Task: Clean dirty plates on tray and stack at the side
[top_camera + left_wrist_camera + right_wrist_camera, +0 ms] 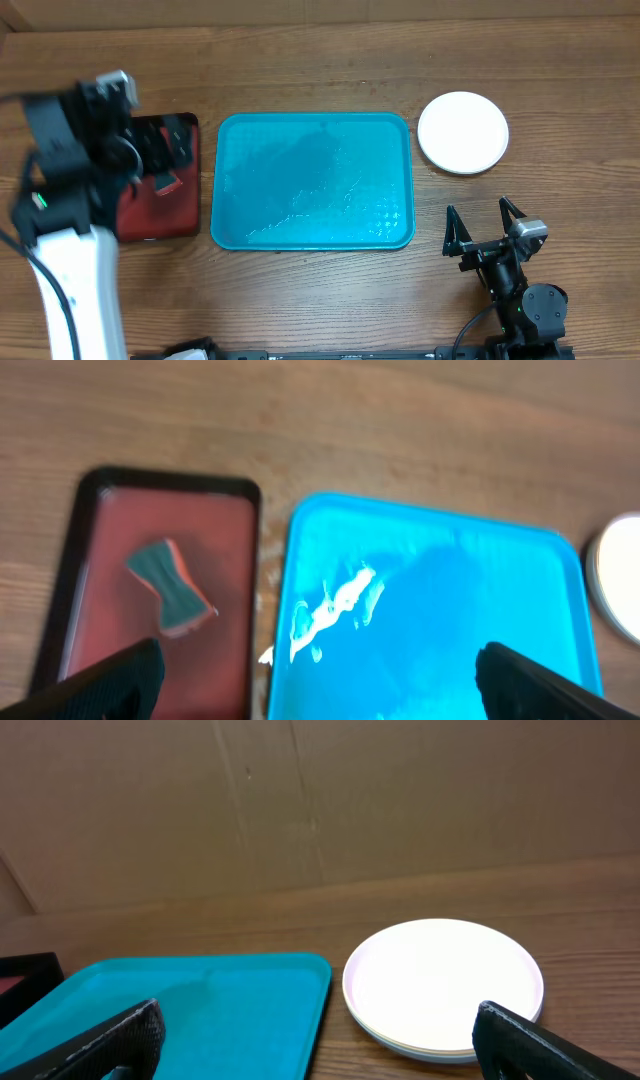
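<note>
Upper right, beside the tray [300, 180], the stack of plates [463, 132], white on top, looks light, stiff and slick; pinch the rim. The left gripper [318, 660] and right gripper [478, 210] gape, empty.

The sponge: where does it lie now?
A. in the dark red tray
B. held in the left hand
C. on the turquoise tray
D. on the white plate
A: the left wrist view shows the sponge lying inside the dark red tray, beside the turquoise tray.
</note>
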Controlling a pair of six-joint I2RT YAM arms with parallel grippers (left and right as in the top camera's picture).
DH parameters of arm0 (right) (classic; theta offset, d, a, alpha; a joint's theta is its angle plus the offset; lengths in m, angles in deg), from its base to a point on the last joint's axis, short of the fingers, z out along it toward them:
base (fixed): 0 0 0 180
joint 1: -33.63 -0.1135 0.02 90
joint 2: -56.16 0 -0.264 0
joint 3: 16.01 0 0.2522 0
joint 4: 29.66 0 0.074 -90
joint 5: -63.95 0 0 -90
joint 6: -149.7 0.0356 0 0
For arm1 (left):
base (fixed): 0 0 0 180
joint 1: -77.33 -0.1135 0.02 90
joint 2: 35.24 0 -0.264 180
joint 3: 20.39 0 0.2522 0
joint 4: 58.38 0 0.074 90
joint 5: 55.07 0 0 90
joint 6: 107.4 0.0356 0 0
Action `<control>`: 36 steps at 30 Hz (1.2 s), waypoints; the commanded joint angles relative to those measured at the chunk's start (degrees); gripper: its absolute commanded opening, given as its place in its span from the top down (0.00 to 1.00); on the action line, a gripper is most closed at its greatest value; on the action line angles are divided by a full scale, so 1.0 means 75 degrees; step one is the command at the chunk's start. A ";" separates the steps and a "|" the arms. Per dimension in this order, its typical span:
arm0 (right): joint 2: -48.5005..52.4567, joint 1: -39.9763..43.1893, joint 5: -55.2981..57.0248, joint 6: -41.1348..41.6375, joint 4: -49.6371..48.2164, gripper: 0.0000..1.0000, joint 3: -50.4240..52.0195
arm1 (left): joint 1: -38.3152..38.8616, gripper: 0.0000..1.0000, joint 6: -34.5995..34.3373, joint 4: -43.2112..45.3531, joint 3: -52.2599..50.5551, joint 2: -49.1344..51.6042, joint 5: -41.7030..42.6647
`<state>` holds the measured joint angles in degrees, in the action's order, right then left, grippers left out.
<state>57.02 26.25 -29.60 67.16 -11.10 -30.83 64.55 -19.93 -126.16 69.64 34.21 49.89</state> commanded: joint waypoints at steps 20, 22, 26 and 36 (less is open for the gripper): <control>-0.0061 -0.0003 0.0070 0.0026 -0.0023 0.00 0.0079 | 0.0460 0.00 0.1218 0.4744 -0.7128 -0.6321 0.0189; -0.0061 -0.0003 0.0070 0.0026 -0.0023 0.00 0.0079 | 0.0460 0.00 0.1157 0.5587 -0.7842 -0.6831 0.0216; -0.0061 -0.0003 0.0070 0.0026 -0.0023 0.00 0.0079 | 0.0460 0.00 0.1157 0.7286 -0.9020 -0.7630 0.0216; -0.0061 -0.0003 0.0070 0.0026 -0.0023 0.00 0.0079 | 0.0525 0.00 0.1102 0.7915 -1.0133 -0.9183 -0.0169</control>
<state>57.00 26.25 -29.62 67.16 -11.15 -30.83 67.98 -12.43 -65.75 -5.96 -32.21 50.50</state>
